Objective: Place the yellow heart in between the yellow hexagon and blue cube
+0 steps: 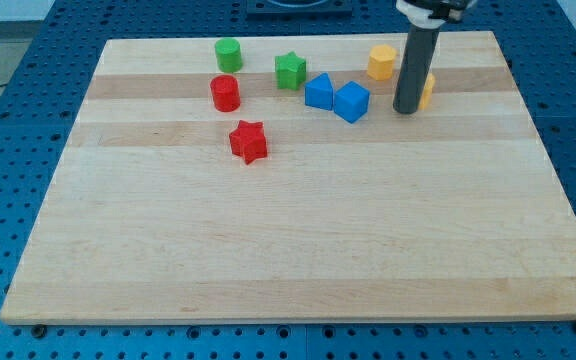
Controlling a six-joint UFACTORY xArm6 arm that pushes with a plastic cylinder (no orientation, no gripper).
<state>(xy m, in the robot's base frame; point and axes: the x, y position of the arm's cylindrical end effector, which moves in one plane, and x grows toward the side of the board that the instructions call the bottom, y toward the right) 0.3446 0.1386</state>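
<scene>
End effector: a dark rod with no jaws, nothing pinched; my tip [406,110] is set on the bench [298,250] near the view's top right. Yellow heart [427,90]: mostly hidden behind the rod, touching or just beside it on the view's right; shape not confirmed. Yellow hexagon [382,61]: up and to the view's left of the tip. Blue cube [351,102]: to the tip's left, beside another blue block [319,92]. The heart is judged to need a leftward push, which calls for the tip on its far, right side.
</scene>
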